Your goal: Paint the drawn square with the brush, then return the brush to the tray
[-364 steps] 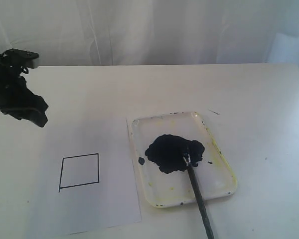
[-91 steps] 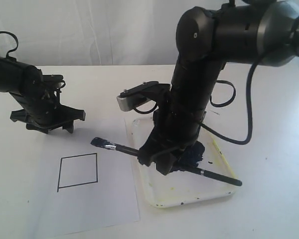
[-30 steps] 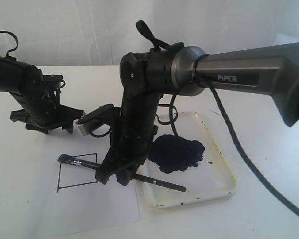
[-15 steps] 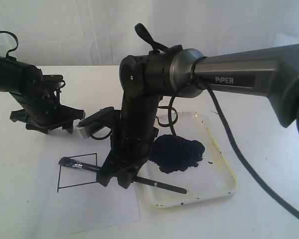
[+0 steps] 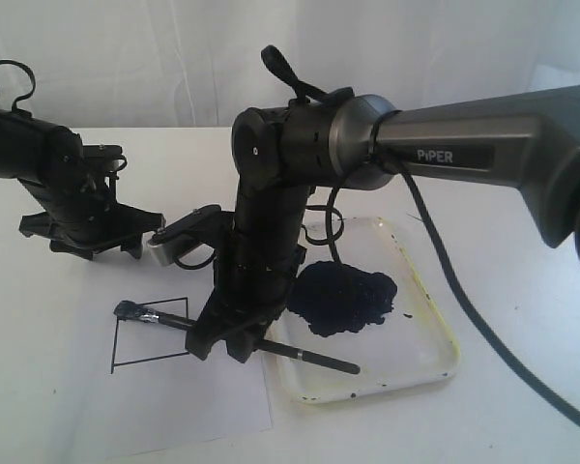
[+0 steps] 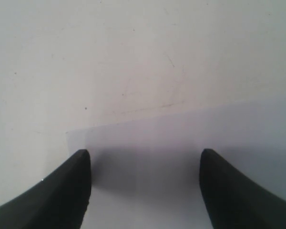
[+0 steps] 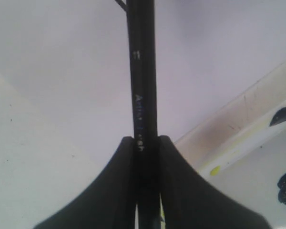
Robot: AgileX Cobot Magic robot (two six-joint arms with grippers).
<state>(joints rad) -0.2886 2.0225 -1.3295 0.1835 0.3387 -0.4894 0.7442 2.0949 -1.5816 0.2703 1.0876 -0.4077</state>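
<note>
Pinching brush point(image 5: 164, 318), right gripper point(image 5: 220, 340) holds handle, bristles point(image 5: 129, 309) at drawn square point(image 5: 153, 344)'s corner

The right arm point(image 5: 503, 145): thick gunmetal-grey link, white "PiPER" lettering point(image 5: 451, 155), black rounded joint housings point(image 5: 271, 145), one with a small pale dot on its side. A loose black cable point(image 5: 437, 261) trails off it; silver-grey camera box point(image 5: 174, 244) at the wrist. The left arm point(image 5: 48, 179): dark, thin cable loop point(image 5: 5, 82) on top. The left gripper point(image 6: 145, 160), right gripper point(image 7: 147, 140): jaws matte black, tapering to blunt tips.
</note>
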